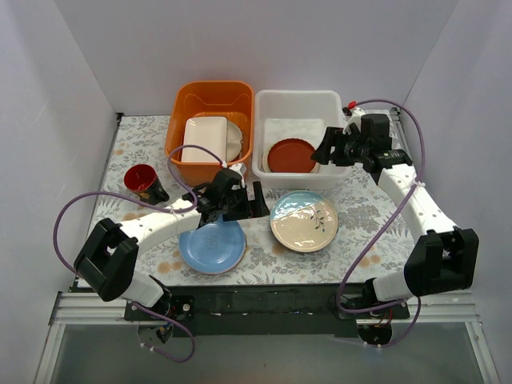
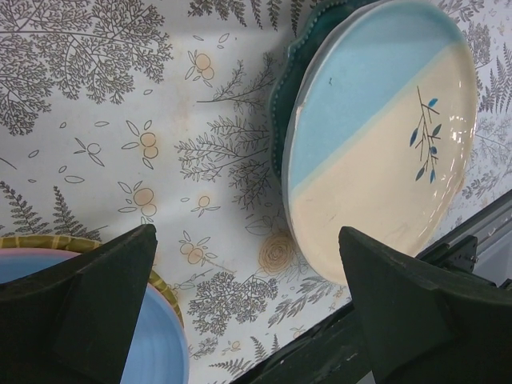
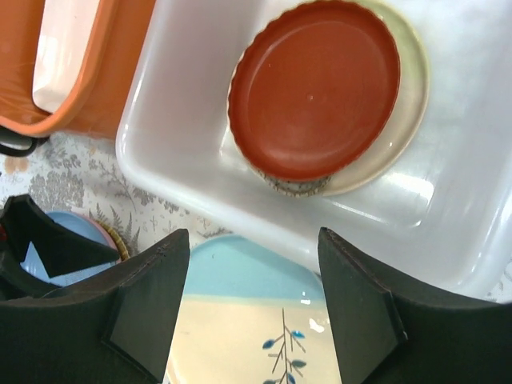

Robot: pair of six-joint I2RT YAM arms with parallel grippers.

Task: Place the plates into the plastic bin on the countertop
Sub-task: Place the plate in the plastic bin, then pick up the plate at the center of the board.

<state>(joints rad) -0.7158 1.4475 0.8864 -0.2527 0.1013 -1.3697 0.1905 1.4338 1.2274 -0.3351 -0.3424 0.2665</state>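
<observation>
**Surface** [image 1: 140, 144]: covered with a floral cloth of grey ferns and orange blossoms.

**Bin** [image 1: 294, 94]: stands upper centre-right in the top view, just beside the orange tub [image 1: 210, 85] on its left. It holds a red-brown plate [image 3: 316, 88] with a fluted rim. This plate lies flat on a larger cream plate [image 3: 410, 96]. A speckled edge shows under the pair at their lower side; what it belongs to cannot be told.

**Right claw** [image 3: 252, 240]: spread wide and holding nothing. It hangs over the bin's near wall. In the top view it sits at the right half of the bin, beside the red-brown plate.

**Left claw** [image 2: 246, 240]: spread wide and empty. It is over bare cloth between the two plate stacks at frame centre.

**Plates outside the bin:**
- The leaf plate [image 1: 304, 221] is half light blue and half cream, with a blue sprig. It lies just below the bin in the top view.
- It rests on a teal plate [image 2: 280, 104], whose scalloped edge shows only in the left wrist view.
- The blue plate [image 1: 212, 246] lies lower centre-left on a pink plate [image 2: 32, 260]. A yellowish woven rim shows beneath them.

**Orange tub contents:** a cream dish [image 1: 206, 140], with a white plate [image 1: 234, 138] at its right.

**Red cup** [image 1: 144, 182]: on the cloth at frame left, near the orange tub.
</observation>
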